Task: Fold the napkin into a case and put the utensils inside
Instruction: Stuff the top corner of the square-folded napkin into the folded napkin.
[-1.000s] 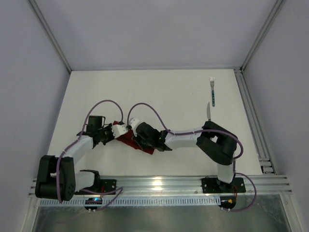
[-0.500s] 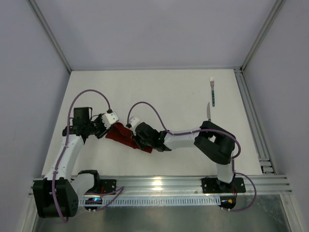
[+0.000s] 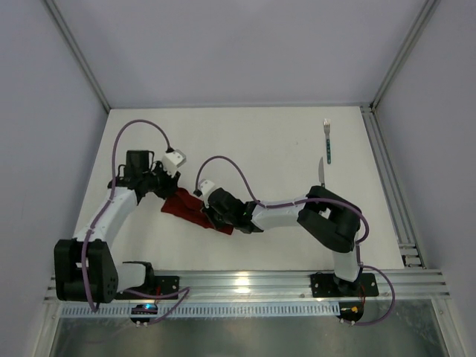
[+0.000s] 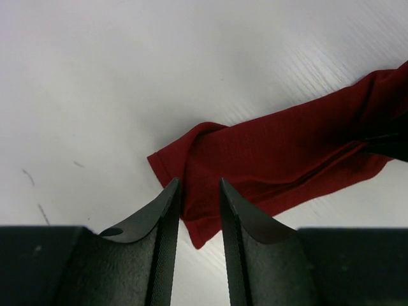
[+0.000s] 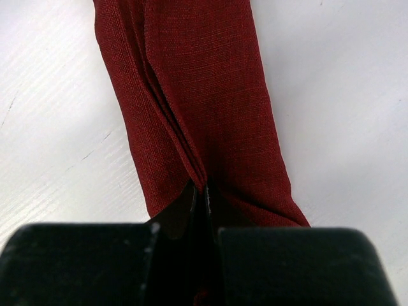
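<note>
The dark red napkin (image 3: 182, 205) lies folded into a narrow strip on the white table, between my two grippers. My right gripper (image 3: 209, 216) is shut on a ridge of folds at the strip's right end; in the right wrist view the jaws (image 5: 203, 189) pinch the napkin (image 5: 191, 83). At the strip's left end hovers my left gripper (image 3: 161, 190). Its jaws (image 4: 199, 186) stand open and empty, the napkin's (image 4: 287, 156) corner showing past the tips. The fork (image 3: 326, 138) and the knife (image 3: 321, 171) lie at the back right, the fork's teal handle nearly meeting the knife's tip.
The right arm's elbow (image 3: 331, 216) sits just in front of the knife's near end. An aluminium rail (image 3: 387, 171) runs along the table's right edge. Grey walls close off the back and both sides.
My left gripper has let go of the napkin's left end, opened, and risen. The strip still lies stretched out. The right gripper keeps its pinch.
</note>
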`<state>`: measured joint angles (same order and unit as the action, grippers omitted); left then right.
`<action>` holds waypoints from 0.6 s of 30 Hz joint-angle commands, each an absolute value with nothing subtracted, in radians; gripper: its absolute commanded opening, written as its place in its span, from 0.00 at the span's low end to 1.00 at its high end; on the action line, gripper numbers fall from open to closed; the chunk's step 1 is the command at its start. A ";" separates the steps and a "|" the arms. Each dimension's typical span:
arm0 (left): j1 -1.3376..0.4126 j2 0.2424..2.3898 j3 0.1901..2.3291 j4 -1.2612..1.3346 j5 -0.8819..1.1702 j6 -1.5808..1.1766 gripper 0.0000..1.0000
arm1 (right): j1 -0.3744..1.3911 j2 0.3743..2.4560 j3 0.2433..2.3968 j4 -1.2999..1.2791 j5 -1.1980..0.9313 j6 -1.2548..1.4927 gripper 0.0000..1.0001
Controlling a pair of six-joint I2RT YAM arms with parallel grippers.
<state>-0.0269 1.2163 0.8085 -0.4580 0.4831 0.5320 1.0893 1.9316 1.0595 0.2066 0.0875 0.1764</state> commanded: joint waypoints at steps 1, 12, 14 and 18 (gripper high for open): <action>-0.092 1.291 0.844 -0.347 0.359 0.442 0.33 | 1.089 1.977 1.049 0.158 0.094 0.187 0.04; -0.124 1.353 0.752 -0.307 0.226 0.531 0.22 | 1.091 1.982 1.045 0.167 0.094 0.193 0.04; -0.124 1.342 0.704 -0.302 0.209 0.612 0.20 | 1.089 1.980 1.046 0.167 0.097 0.196 0.04; -0.124 1.336 0.612 -0.291 0.218 0.698 0.18 | 1.091 1.985 1.057 0.170 0.100 0.207 0.04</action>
<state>-0.1207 1.3571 0.6514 -0.3050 0.2329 0.5919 1.0893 1.9381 1.0603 0.2234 0.0879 0.1871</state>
